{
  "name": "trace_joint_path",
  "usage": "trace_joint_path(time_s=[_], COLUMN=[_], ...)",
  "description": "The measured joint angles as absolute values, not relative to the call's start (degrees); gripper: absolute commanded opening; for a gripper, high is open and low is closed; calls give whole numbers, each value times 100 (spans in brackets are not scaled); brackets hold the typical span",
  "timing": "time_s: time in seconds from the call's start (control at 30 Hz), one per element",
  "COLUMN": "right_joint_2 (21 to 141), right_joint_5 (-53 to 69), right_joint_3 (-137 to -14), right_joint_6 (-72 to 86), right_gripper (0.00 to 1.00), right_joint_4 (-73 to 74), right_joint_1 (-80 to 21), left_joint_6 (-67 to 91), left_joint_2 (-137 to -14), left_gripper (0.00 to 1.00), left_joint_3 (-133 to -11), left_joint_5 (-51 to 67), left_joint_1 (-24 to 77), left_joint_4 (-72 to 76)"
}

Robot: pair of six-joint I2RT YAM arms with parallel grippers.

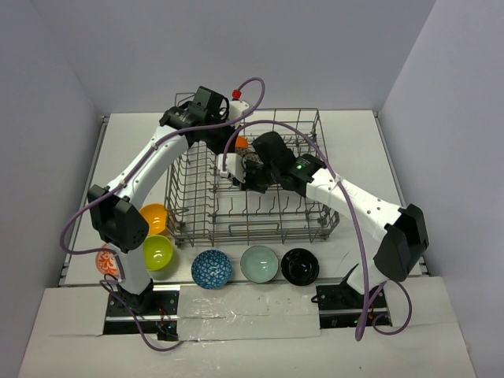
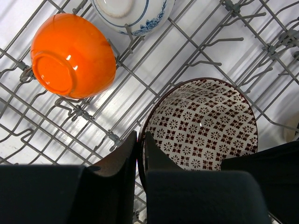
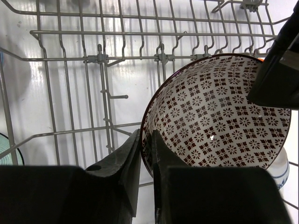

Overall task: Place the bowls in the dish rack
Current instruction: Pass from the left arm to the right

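Observation:
The red-and-white patterned bowl (image 1: pixel 253 164) (image 2: pixel 205 121) (image 3: pixel 215 112) hangs tilted inside the grey wire dish rack (image 1: pixel 318 135), held from two sides. My left gripper (image 1: pixel 230 167) (image 2: pixel 140 135) is shut on its rim, one finger inside and one outside. My right gripper (image 1: pixel 261 178) (image 3: pixel 145 135) pinches the rim the same way at another spot. An orange bowl (image 1: pixel 241 142) (image 2: pixel 72 55) and a white bowl with blue pattern (image 2: pixel 135 11) (image 3: pixel 281 170) rest upside down among the tines at the rack's far end.
To the left of the rack stands a yellow-orange bowl (image 1: pixel 154 216), and in front of the rack a lime green bowl (image 1: pixel 157 252), a blue-patterned bowl (image 1: pixel 211 268), a pale teal bowl (image 1: pixel 259 263) and a black bowl (image 1: pixel 300 266). A red-patterned bowl (image 1: pixel 107 262) shows behind the left arm.

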State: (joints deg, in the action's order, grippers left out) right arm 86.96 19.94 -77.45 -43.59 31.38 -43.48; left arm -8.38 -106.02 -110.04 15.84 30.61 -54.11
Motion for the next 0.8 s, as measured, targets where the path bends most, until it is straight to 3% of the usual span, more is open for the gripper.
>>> trace_joint_path(time_s=[0.2,0.8], right_joint_2=[8761,8910], right_joint_5=[1907,1933], right_joint_3=[-7767,-7769], right_joint_6=[-4324,-4268], right_gripper=[0,0], right_joint_4=[3140,3492], right_joint_1=[-4348,-4348], left_joint_6=[-836,-580], left_joint_2=[-10617,-10728], left_gripper=[1,19], left_joint_3=[-10954,-10412], left_joint_5=[1415,725], left_joint_1=[3122,3481], left_joint_4=[-5288,-4908])
